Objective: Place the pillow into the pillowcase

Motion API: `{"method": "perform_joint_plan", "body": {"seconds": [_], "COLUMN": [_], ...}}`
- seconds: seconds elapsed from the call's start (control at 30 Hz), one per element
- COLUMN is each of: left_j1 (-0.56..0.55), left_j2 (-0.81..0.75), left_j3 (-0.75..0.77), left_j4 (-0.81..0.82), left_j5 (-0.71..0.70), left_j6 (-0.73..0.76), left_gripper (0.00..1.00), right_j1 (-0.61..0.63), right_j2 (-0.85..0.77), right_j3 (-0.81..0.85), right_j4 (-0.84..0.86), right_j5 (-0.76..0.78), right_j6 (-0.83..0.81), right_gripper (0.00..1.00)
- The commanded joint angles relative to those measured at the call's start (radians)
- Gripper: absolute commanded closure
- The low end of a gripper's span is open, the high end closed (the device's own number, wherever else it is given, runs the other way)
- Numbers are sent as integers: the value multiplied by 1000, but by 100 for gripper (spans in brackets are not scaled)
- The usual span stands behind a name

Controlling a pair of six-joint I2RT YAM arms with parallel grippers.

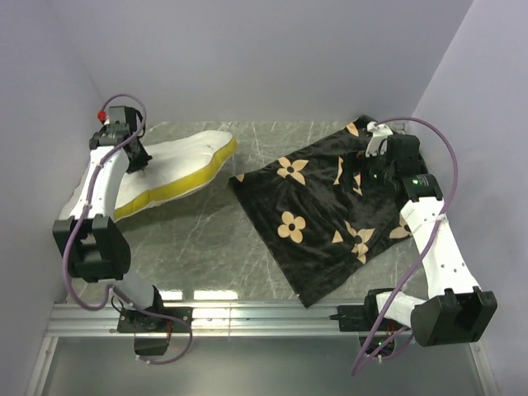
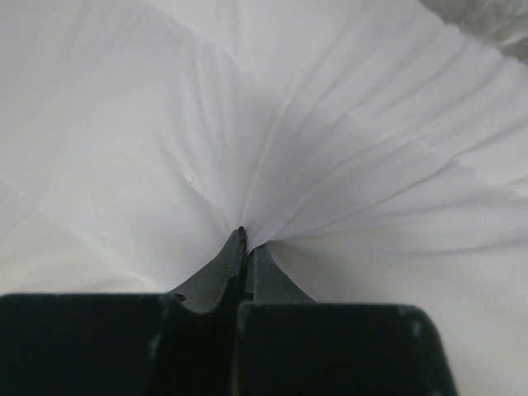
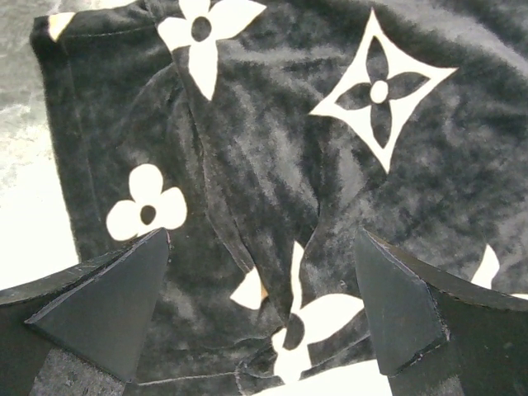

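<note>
The white pillow (image 1: pixel 177 169) with a yellow band along its edge lies at the far left of the table. My left gripper (image 1: pixel 134 155) is shut on a pinch of the pillow's white fabric (image 2: pixel 272 148), which fans out in folds from the fingertips (image 2: pixel 235 247). The black pillowcase (image 1: pixel 318 206) with tan flowers and stars lies spread at the centre right. My right gripper (image 1: pixel 363 169) hovers open over its far right part; the wrist view shows the velvety cloth (image 3: pixel 264 165) between the spread fingers (image 3: pixel 124 289), empty.
The grey marbled table (image 1: pixel 198 239) is walled by lilac panels on the left, back and right. A metal rail (image 1: pixel 247 318) with the arm bases runs along the near edge.
</note>
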Motion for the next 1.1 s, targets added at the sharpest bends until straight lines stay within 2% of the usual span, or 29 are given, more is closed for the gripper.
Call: {"method": "perform_joint_plan", "body": {"seconds": [0.0,0.13,0.2,0.27,0.3,0.33,0.37,0.4,0.43,0.47,0.5,0.57,0.6,0.63,0.73,0.8,0.9,1.07], "left_j1": [1,-3,-5,-21,-37,-51,-60,-55,-48,-45,-45,-31,-22,-14,-12,-15,-38,-113], "left_j2": [-148,-215,-193,-124,-92,-30,-9,2,12,14,18,87,129,214,337,362,371,356], "left_j3": [-61,-225,-252,-260,-235,-173,-148,-128,-87,-67,-48,93,165,305,441,438,374,224], "left_j4": [50,94,132,181,154,130,105,78,68,64,73,-45,-115,-268,-346,-351,-323,-265], "left_j5": [-125,-61,37,261,415,483,548,621,648,651,633,671,708,782,794,797,818,834], "left_j6": [-162,-175,-138,4,179,284,390,557,642,725,873,1051,1210,1279,1431,1523,1584,1599], "left_gripper": [100,100,99,90,86,81,73,58,5,1,1,1,1,1,1,1,1,1], "right_j1": [-1,-3,-3,-1,-3,-1,-3,-1,-1,-1,-3,-3,-3,-1,-3,-1,-3,-3], "right_j2": [-4,11,19,29,34,36,34,32,28,25,23,26,28,34,52,59,62,88], "right_j3": [4,15,21,29,38,42,46,49,49,49,47,47,44,44,55,67,73,78], "right_j4": [33,29,27,16,12,1,-7,-10,-20,-27,-31,-42,-45,-50,-70,-80,-91,-100], "right_j5": [-20,-25,-26,-25,-20,-16,-16,-14,-13,-13,-13,-20,-25,-31,-26,-17,-3,0], "right_j6": [14,20,22,19,14,11,6,-4,-9,-15,-18,-20,-21,-20,-23,-29,-35,-38], "right_gripper": [0,0,0,0,0,0,0,0,0,0,0,0,0,0,0,0,0,0]}}
